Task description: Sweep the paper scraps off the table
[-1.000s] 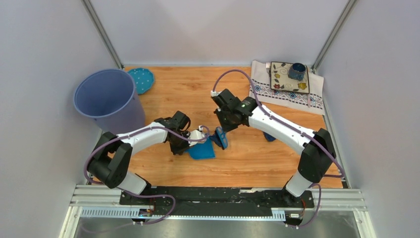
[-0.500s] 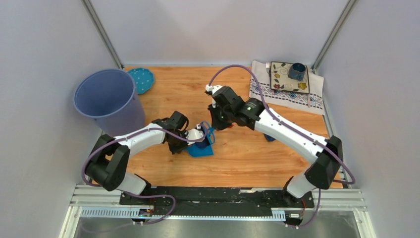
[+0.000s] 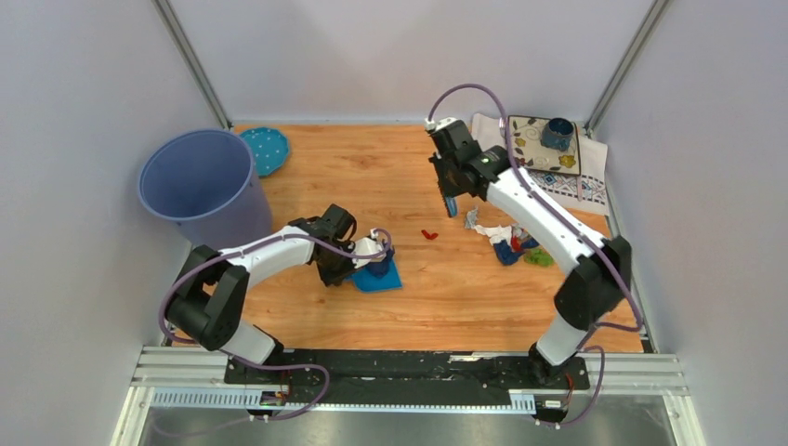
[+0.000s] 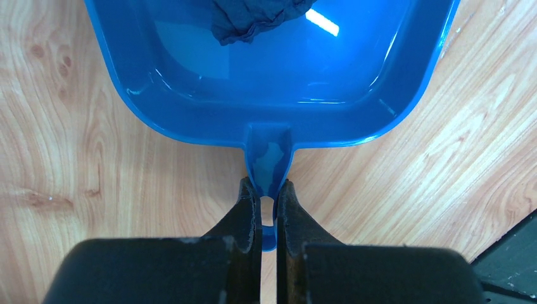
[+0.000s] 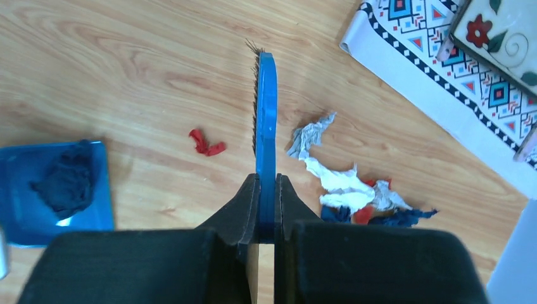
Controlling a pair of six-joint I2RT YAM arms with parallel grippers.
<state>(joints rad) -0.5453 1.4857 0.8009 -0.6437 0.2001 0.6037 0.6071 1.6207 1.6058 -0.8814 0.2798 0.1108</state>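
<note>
**Mia:** Where were the paper scraps?

**Tom:** Most of the small crumpled paper scraps (image 3: 509, 243) lay in a heap on the right side of the orange-brown wooden surface (image 3: 353, 167). The heap had white, grey, red, dark blue and green bits. It sat near the white cloth with the coloured pattern (image 3: 544, 178), on the near side of it.

**Mia:** Were there any more?

**Tom:** One little red scrap (image 5: 206, 144) lay alone, between the heap and the flat blue plastic dustpan (image 4: 354, 69). One dark blue crumpled scrap (image 4: 253, 16) lay inside the dustpan.

**Mia:** What was the left hand doing?

**Tom:** The left hand (image 4: 268, 193) was pinching the dustpan's thin handle. The dustpan lay flat on the surface, a bit left of the middle.

**Mia:** And the right hand?

**Tom:** The right hand (image 5: 266, 187) was pinching a thin blue plastic brush (image 5: 266, 107). It was on the far side of the heap. In its own camera the red scrap was left of the brush and the heap was right of it. I could not tell if the bristles touched the surface.

**Mia:** What else was there?

**Tom:** A big round purple-blue bucket (image 3: 195, 177) stood at the far left, with a round teal dotted plate (image 3: 267, 149) just behind it. A square flowered plate (image 3: 534, 149) lay on the cloth, with a blue cup (image 3: 558, 133) on it.
</note>
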